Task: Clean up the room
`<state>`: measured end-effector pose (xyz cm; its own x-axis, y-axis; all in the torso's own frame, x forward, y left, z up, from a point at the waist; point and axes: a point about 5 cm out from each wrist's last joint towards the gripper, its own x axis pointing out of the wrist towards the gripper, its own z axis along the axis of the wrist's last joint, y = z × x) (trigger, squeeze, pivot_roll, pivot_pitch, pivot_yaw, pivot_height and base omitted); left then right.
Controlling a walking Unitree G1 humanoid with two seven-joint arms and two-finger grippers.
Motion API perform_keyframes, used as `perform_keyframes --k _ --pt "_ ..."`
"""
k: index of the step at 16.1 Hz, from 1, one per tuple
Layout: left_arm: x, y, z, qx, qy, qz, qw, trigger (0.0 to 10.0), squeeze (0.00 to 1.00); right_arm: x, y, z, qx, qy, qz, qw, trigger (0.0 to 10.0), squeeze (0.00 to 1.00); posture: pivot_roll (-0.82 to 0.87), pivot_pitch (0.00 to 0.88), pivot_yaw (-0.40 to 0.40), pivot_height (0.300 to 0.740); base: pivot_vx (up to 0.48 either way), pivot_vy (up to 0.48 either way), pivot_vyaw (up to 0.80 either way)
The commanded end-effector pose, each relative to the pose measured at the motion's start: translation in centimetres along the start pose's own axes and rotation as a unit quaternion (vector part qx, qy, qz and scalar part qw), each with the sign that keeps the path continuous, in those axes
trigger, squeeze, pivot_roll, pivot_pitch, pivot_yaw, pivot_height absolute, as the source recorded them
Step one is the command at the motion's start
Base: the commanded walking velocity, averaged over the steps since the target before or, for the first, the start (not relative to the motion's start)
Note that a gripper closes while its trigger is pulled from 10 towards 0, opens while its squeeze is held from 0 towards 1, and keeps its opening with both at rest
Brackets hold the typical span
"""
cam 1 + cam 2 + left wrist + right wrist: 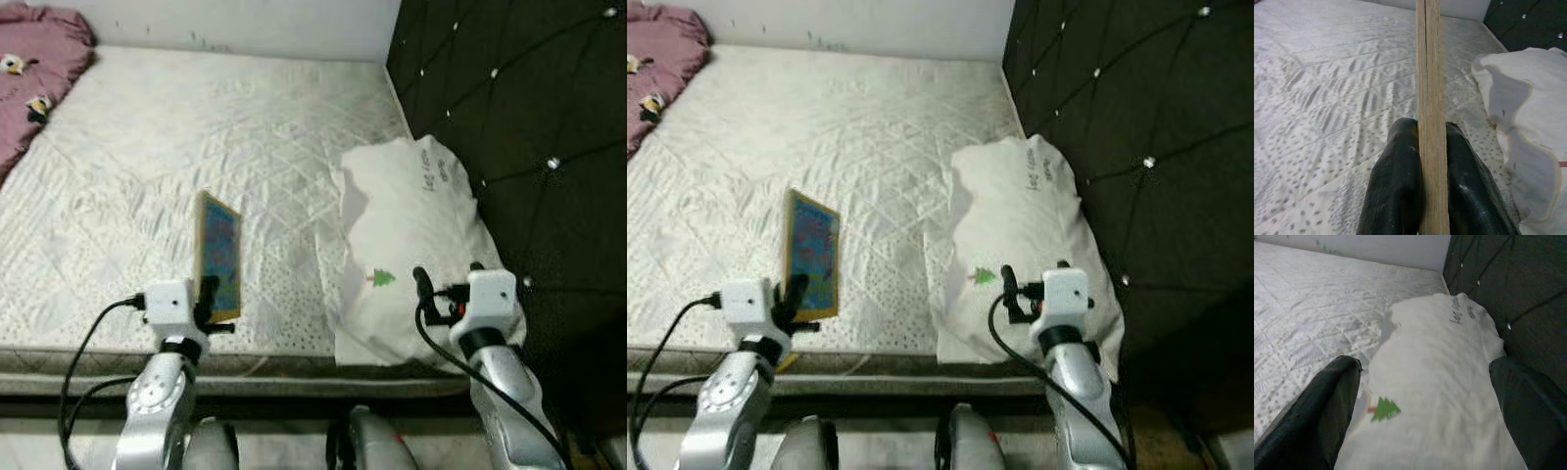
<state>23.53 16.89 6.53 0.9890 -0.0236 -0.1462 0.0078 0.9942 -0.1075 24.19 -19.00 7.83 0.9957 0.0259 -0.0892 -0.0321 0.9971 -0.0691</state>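
A bare quilted mattress (176,147) was seen across most of the head views, running from the pale wall at the top of the frame down to its near edge just above the robot's arms. A dark padded headboard (519,108) (studded with small shiny buttons) was seen along the right side of the frame.

The left gripper (208,299) was found at the lower left of centre, over the near edge of the mattress. Its two black fingers (1396,181) were closed on the lower end of a thin flat board (219,255), which was held upright on its edge, its colourful printed face turned to the right of the frame. In the left wrist view the board's pale wooden edge (1431,117) was seen running straight up between the two fingers, both pressed against it.

The right gripper (446,292) was found at the lower right, over the near end of a white pillow (411,225). Its fingers (1317,416) were spread wide apart, with the pillow seen between them in the right wrist view; whether they touched it could not be told. The pillow lay against the headboard, with a small green tree print (381,279) near its lower edge and some dark lettering near its top.

A pink blanket (34,69) was bunched in the upper left corner of the frame.
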Motion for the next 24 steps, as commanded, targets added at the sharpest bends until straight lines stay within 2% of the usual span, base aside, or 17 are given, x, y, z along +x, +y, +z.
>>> perform_keyframes --k 1,5,10,15,24 --pt "0.0 0.2 0.9 0.0 -0.018 0.004 1.0 10.0 0.0 -0.4 -0.3 -0.1 0.001 0.006 -0.001 1.0 10.0 0.0 -0.03 0.103 -0.042 0.662 0.0 0.0 0.0" --pt "-0.3 0.7 1.4 0.01 -0.023 0.018 1.0 10.0 0.0 -0.5 -0.1 0.2 0.001 0.002 0.004 1.0 10.0 0.0 -0.02 0.123 -0.042 0.612 0.0 0.0 0.0" --pt "0.0 1.1 2.3 0.005 -0.036 0.029 0.999 10.0 0.0 -0.1 -0.1 0.6 0.002 0.003 0.007 1.0 10.0 0.0 -0.01 0.138 -0.052 0.612 0.0 0.0 0.0" --pt "0.1 0.6 2.7 -0.001 -0.044 -0.005 0.999 10.0 0.0 0.1 -0.1 0.7 -0.001 0.003 0.01 1.0 10.0 0.0 -0.02 0.138 -0.054 0.612 0.0 0.0 0.0" --pt "0.0 0.3 2.8 -0.005 -0.044 -0.011 0.999 10.0 0.0 0.2 0.0 0.8 -0.009 0.003 0.02 1.0 10.0 0.0 -0.02 0.147 -0.063 0.612 0.265 0.0 0.0"
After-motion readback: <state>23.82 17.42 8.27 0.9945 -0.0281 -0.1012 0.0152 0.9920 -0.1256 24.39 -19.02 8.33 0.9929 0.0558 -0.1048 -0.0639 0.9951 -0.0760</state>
